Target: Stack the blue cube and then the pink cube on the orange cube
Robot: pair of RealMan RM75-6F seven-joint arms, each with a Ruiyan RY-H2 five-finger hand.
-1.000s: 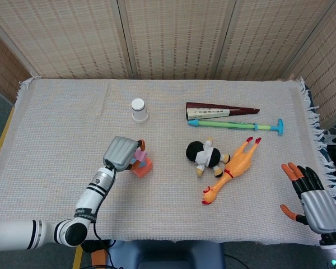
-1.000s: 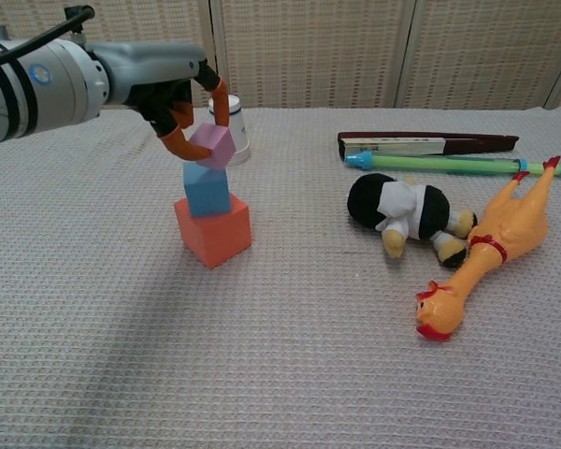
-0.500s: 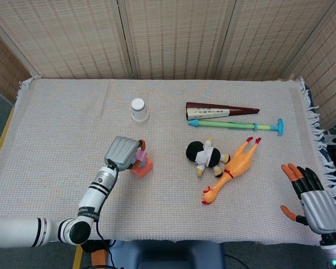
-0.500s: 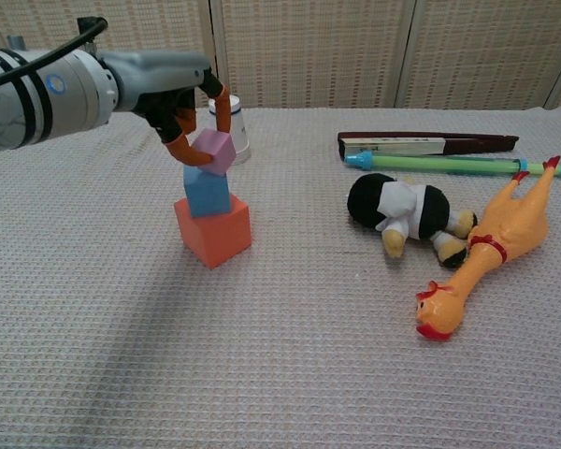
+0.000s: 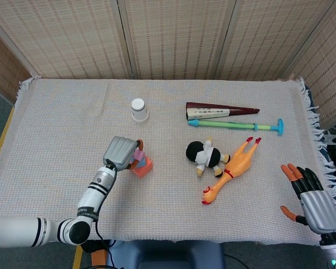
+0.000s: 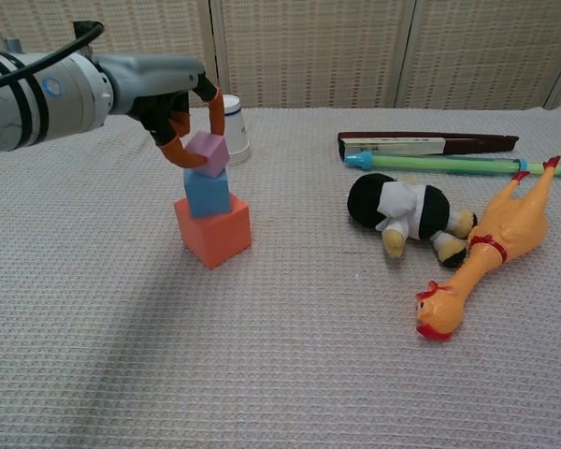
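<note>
Done: blue cube [image 6: 207, 192] sits on orange cube [image 6: 213, 230].
Left: left robot hand [image 6: 182, 112] pinches pink cube [image 6: 207, 152], touching blue; release pending.
Right robot hand [image 5: 312, 202]: idle, fingers spread, empty.

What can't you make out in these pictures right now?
- Head view: the left hand covers parts of the pink cube and blue cube.
- Chest view: whether the pink cube rests fully on the blue cube is unclear; fingers hide its far side.
- Chest view: the right hand is outside the frame.
- Head view: print on the box is too small to read.
</note>
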